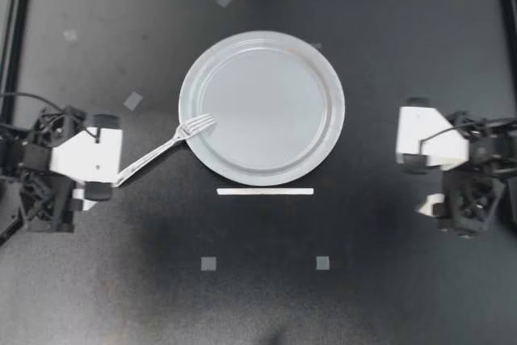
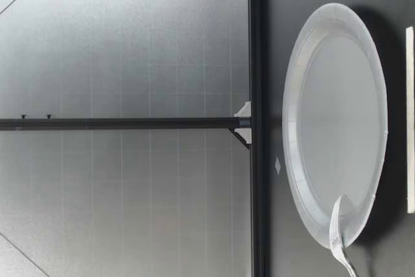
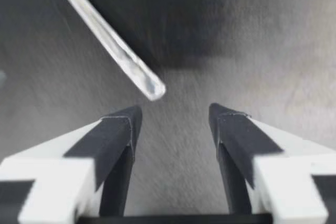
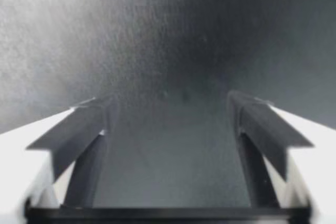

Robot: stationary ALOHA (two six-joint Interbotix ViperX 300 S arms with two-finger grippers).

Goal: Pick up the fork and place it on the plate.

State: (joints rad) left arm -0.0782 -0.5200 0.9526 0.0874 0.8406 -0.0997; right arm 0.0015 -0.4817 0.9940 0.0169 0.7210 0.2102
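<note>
Fork is lying left of centre, tines on plate rim. Left gripper and right gripper are standing open, empty.

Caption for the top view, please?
The fork rests tines on plate rim, handle end by open left claw; right claw open, apart.
</note>
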